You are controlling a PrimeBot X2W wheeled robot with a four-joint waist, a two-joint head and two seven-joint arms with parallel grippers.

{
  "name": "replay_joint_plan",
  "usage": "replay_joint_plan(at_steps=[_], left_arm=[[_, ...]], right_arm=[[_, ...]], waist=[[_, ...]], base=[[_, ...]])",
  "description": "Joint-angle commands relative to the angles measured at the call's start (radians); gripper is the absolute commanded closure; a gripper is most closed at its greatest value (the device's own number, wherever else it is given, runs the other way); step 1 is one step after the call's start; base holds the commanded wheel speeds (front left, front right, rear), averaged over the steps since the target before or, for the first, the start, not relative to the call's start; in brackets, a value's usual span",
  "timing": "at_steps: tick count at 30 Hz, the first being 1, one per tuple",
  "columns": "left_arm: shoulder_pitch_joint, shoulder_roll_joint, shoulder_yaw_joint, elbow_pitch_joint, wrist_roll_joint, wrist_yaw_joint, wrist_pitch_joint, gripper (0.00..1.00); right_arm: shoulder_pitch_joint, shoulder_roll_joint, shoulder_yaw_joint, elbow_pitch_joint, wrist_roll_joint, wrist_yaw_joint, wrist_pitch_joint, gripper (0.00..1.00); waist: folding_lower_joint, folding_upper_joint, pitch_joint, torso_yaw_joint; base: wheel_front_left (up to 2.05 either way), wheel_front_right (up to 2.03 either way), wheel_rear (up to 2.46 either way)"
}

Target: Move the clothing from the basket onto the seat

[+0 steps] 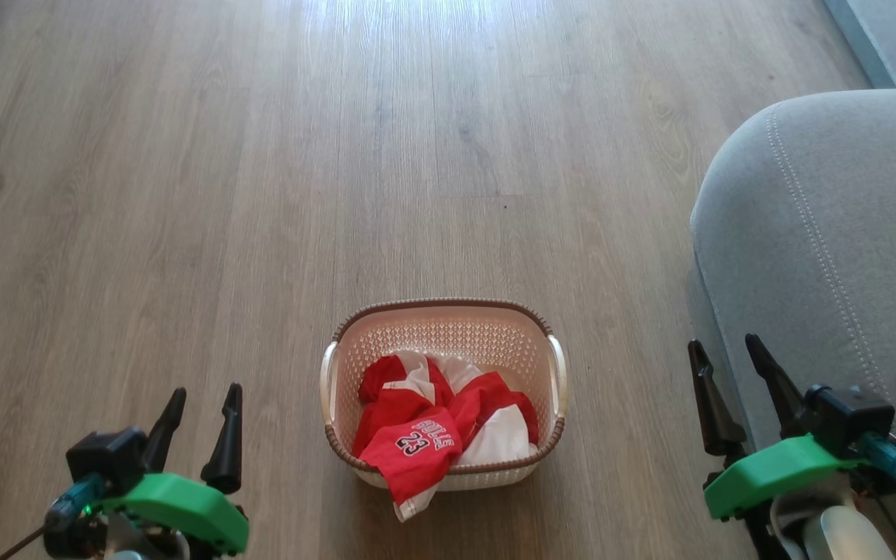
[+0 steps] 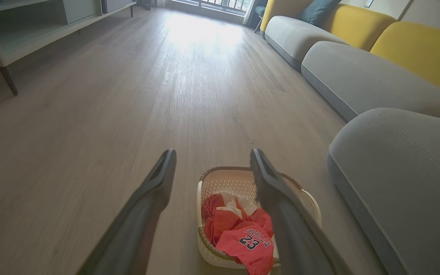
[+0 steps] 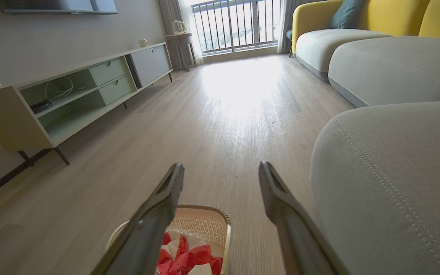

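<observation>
Clothing [image 1: 436, 424], red and white, heaped inside basket [image 1: 448, 311]; "BULLS 23" jersey [image 1: 417, 455] on top, hem spilling over near rim. Basket stands on wooden floor [image 1: 261, 155], seat [image 1: 829, 233] off to its right, apart from it. Left gripper [image 1: 207, 390] at lower left of head view, fingers spread wide, nothing between them, pointing forward, well left of basket. Right gripper [image 1: 723, 343] at lower right, fingers likewise spread and empty, just beside seat's rounded edge.
</observation>
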Motion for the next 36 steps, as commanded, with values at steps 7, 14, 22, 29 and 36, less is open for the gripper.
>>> replay_joint_plan(at_steps=[7, 14, 22, 29, 36], left_arm=[[-0.042, 0.024, 0.050, -0.016, 0.100, -0.006, -0.036, 0.00], [-0.037, 0.017, 0.057, -0.011, 0.177, -0.007, -0.056, 0.00], [-0.037, 0.014, 0.059, -0.005, 0.184, -0.008, -0.060, 0.00], [-0.041, 0.014, 0.063, 0.003, 0.176, -0.008, -0.060, 0.00], [-0.046, 0.018, 0.063, 0.008, 0.172, -0.009, -0.060, 0.00]], right_arm=[[-0.009, -0.019, 0.030, -0.040, -0.104, 0.000, -0.034, 0.00], [-0.003, -0.012, 0.018, -0.042, -0.161, 0.000, -0.055, 0.00], [-0.003, -0.005, -0.001, -0.033, -0.146, 0.000, -0.059, 0.00], [-0.006, -0.004, -0.005, -0.025, -0.139, 0.000, -0.059, 0.00], [-0.010, -0.004, -0.003, -0.026, -0.142, 0.000, -0.059, 0.00]], waist=[[0.0000, 0.0000, 0.000, 0.000], [0.0000, 0.0000, 0.000, 0.002], [0.0000, 0.0000, 0.003, 0.002], [0.0000, 0.0000, 0.004, 0.001], [0.0000, 0.0000, 0.007, -0.002]], base=[[0.00, 0.00, 0.00], [0.00, 0.00, 0.00], [0.00, 0.00, 0.00], [0.00, 0.00, 0.00], [0.00, 0.00, 0.00]])
